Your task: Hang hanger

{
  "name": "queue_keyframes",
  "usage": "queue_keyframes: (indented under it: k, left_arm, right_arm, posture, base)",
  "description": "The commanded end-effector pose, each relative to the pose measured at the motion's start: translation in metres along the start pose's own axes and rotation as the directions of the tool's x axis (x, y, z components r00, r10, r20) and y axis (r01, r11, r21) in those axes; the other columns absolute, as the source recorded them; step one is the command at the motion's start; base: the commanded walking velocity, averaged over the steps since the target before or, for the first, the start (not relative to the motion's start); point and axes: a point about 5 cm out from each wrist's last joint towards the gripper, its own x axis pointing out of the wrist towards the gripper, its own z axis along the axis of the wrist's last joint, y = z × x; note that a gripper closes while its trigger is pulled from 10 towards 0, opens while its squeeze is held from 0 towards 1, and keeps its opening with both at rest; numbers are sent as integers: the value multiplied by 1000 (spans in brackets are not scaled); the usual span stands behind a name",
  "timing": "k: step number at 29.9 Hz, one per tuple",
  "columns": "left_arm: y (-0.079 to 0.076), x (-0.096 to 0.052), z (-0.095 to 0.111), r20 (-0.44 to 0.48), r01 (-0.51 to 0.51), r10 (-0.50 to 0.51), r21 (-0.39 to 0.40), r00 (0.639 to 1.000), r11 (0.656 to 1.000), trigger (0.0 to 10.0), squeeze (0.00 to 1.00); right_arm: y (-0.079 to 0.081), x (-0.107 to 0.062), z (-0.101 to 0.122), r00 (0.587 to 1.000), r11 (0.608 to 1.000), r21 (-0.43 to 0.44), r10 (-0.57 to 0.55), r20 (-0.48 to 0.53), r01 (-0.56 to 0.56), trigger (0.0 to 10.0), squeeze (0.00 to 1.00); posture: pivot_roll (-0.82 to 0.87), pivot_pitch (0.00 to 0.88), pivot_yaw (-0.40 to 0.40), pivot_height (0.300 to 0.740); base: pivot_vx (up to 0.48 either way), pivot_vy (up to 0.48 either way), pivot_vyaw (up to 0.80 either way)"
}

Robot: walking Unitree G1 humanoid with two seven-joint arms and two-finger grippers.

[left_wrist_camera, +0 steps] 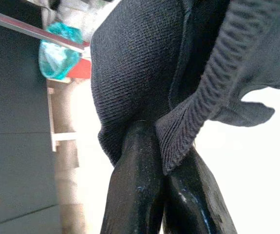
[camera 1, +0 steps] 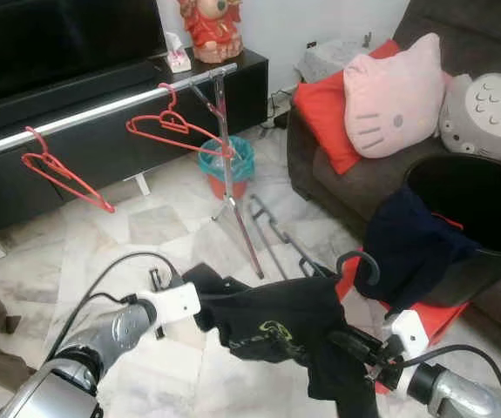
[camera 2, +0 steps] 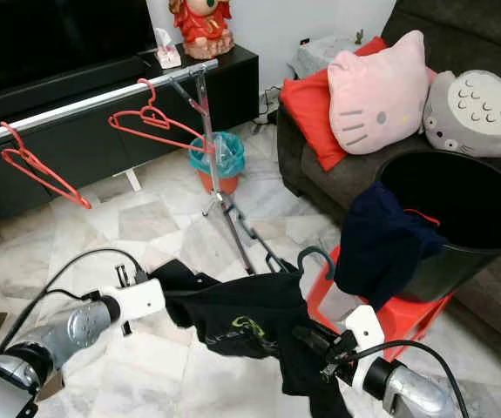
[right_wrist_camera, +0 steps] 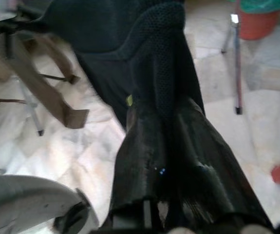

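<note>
I've got both grippers pinched on a black knit shirt (camera 1: pixel 276 326), left gripper (left_wrist_camera: pixel 149 146) on its ribbed hem, right gripper (right_wrist_camera: pixel 164 122) clamped on mesh fabric. A dark hook (camera 1: pixel 359 266) curves up from it, below the shiny metal rail (camera 1: pixel 102 111).

My left arm reached forward from the lower left, silver forearm bent at the elbow and white wrist block turned inward. My left gripper (camera 1: pixel 199 306) had its two black fingers (left_wrist_camera: pixel 135 185) pressed together on a fold of the black garment (camera 1: pixel 276 326), pinching the ribbed hem. My right arm came in from the lower right, cable looping behind the wrist. My right gripper (camera 2: pixel 315 340) pointed toward the left one, its fingers (right_wrist_camera: pixel 144 165) closed tight on the same garment's opposite side, cloth draped over them.
</note>
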Motion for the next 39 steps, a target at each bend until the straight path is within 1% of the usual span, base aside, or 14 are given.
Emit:
queue_keyframes:
  k: [1,8,9,11,14,18,19,20,21,24,26,29,32,39]
  left_arm:
    - [-4,-2,-4,-15,-22,21,-70,1000,997,10000,0]
    - [-12,4,5,3,-47,49,-234,999,971,10000,0]
    - [-15,5,7,5,-43,46,-274,999,961,10000,0]
    - [-21,7,9,-8,-50,50,-370,999,928,10000,0]
    - [-30,11,15,-1,-25,28,-465,1000,885,10000,0]
    - [-38,13,20,9,-1,6,-520,1000,854,10000,0]
    - [-40,14,23,16,6,3,-547,1000,837,10000,0]
    - [-41,15,24,18,10,0,-557,1000,830,10000,0]
    - [-43,16,26,21,12,0,-576,1000,817,10000,0]
    - [-44,17,30,37,22,2,-615,999,788,10000,0]
    - [-43,19,34,61,42,-7,-602,998,797,10000,0]
    - [-42,20,38,80,50,-2,-607,997,793,10000,0]
    - [-41,20,38,83,52,-2,-612,997,789,10000,0]
    - [-42,20,38,77,44,5,-631,997,775,10000,0]
  right_arm:
    - [2,6,-7,1000,999,17,-30,-3,30,0,0]
    - [1,19,-14,987,983,108,-154,32,150,0,0]
    - [-1,22,-15,978,972,138,-201,53,192,0,98]
    - [-1,26,-17,970,961,171,-231,71,216,0,129]
    - [2,31,-19,964,956,182,-250,85,232,0,118]
    - [1,36,-24,952,938,211,-295,76,274,39,35]
    - [2,39,-28,951,934,211,-306,52,289,6824,0]
    - [3,41,-29,951,933,214,-304,46,288,6824,0]
    - [6,44,-31,955,936,215,-292,39,278,10000,0]
    - [14,51,-33,969,950,206,-246,30,235,10000,0]
    - [28,56,-40,997,976,201,-77,-27,81,10000,0]
    - [39,53,-53,993,989,149,14,-118,4,10000,0]
    - [31,52,-60,987,986,139,-73,-145,93,10000,0]
    - [29,52,-64,981,981,136,-120,-150,141,10000,0]
  posture:
    - [-94,45,63,740]
    - [-97,44,62,740]
    - [-95,43,61,740]
    - [-92,42,60,740]
    - [-95,42,59,740]
    - [-101,43,60,740]
    - [-94,43,60,740]
    - [-94,43,60,740]
    - [-95,44,59,740]
    - [-95,46,58,740]
    - [-89,47,59,740]
    - [-96,47,59,740]
    - [-96,48,58,740]
    - [-94,46,60,740]
  base:
    - [0,0,0]
    - [0,0,0]
    - [0,0,0]
    - [0,0,0]
    - [0,0,0]
    - [0,0,0]
    - [0,0,0]
    - [0,0,0]
    - [0,0,0]
    - [0,0,0]
    - [0,0,0]
    - [0,0,0]
    - [0,0,0]
    - [0,0,0]
